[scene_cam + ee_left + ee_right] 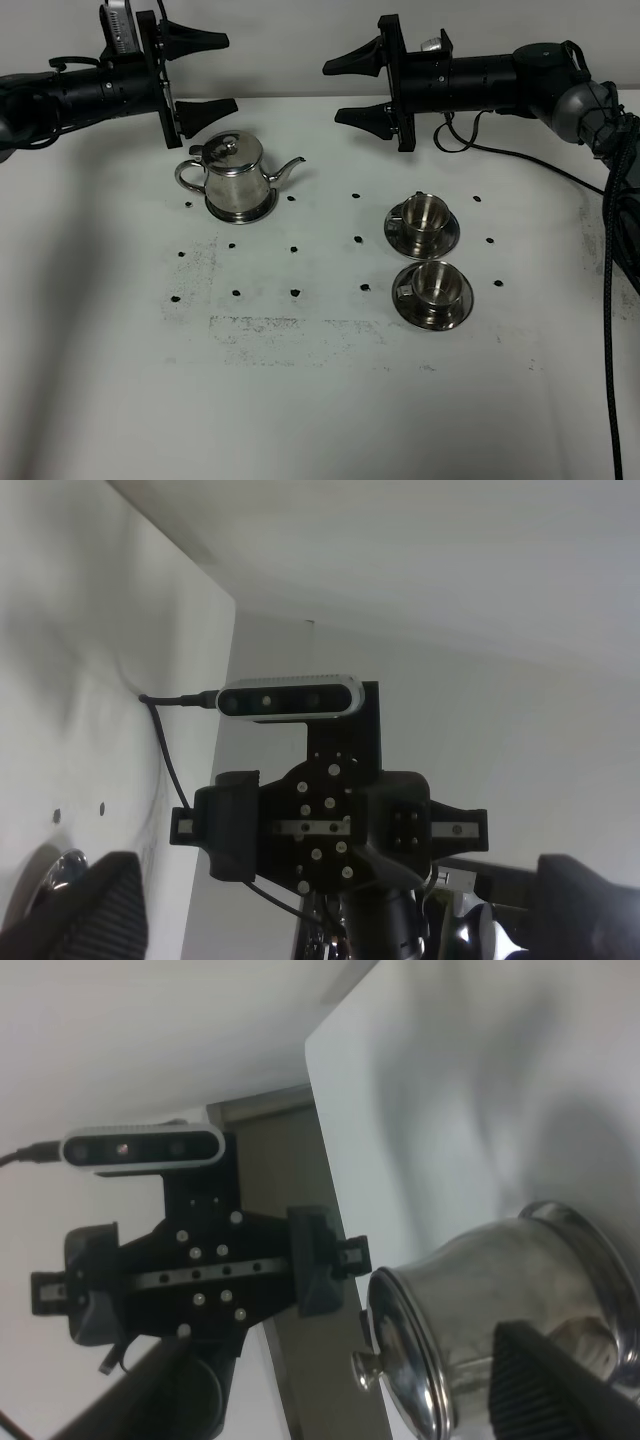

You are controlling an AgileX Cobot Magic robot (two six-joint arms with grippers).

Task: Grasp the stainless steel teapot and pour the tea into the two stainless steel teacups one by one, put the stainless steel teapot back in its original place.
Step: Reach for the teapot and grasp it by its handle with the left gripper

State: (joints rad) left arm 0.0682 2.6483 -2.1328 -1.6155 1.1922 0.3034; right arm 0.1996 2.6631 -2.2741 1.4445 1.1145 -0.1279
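Exterior high view first: one teapot (235,175), upright on its round disc (268,209), left of middle on the white worktop (320,400), with the spout aimed right and the loop handle left. Nothing grips it. The left tool (228,72) hangs just beyond the pot, jaws spread wide, holding nothing and touching nothing. The right tool (332,92) faces it across the middle, wide open too and equally empty. That's two tools, nose to nose with a gap between them.

Over on the right are two teacups, each on its own saucer: the far teacup (427,212) and, just in front of it, the near teacup (436,283). Whether the saucer rims touch I can't tell, nor what is inside the cups. Small black dots (295,249) pepper the worktop, and a black cable (610,260) trails down the right edge.

Right wrist view adds the close-up: the teapot (500,1290) with its lid knob (362,1370), one dark finger (555,1385) in front of it, and the opposite arm's camera bar (140,1148) beyond. Left wrist view shows mostly the other arm's mount, with only a sliver of shiny steel beside a finger (95,910).
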